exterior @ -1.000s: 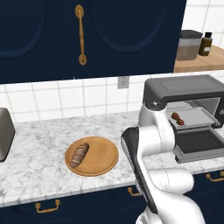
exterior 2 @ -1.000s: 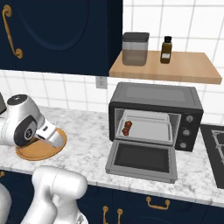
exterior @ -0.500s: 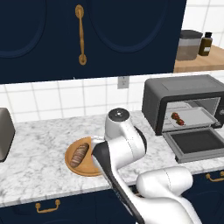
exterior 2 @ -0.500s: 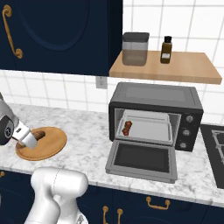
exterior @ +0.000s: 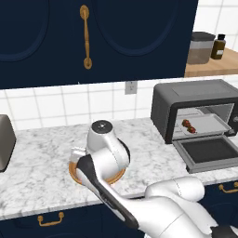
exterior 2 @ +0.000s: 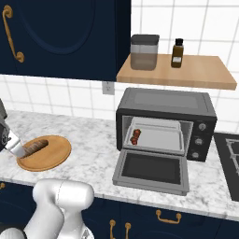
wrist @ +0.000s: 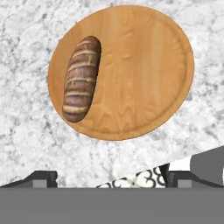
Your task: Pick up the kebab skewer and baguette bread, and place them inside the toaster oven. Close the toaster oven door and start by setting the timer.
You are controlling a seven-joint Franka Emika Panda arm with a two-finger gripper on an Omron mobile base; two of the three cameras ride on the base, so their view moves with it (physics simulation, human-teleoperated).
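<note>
The small oblong brown baguette bread lies on the round wooden plate near the marble counter's front edge, the boxy dark grey toaster oven standing to its right.

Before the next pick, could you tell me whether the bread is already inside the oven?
No, the bread lies on the wooden plate on the counter.

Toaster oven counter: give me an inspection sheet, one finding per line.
Surface: marble counter, round wooden plate on it.
Job's things: bread lies on the plate near its edge; skewer already on the tray inside the toaster oven; oven door folded down open.
Clutter: grey toaster at the counter's left end.
Grippers: gripper open, above the plate, holding nothing.
Cables: nothing seen.
Surroundings: wooden shelf with canister and dark bottle; navy cabinets; wall outlet.
</note>
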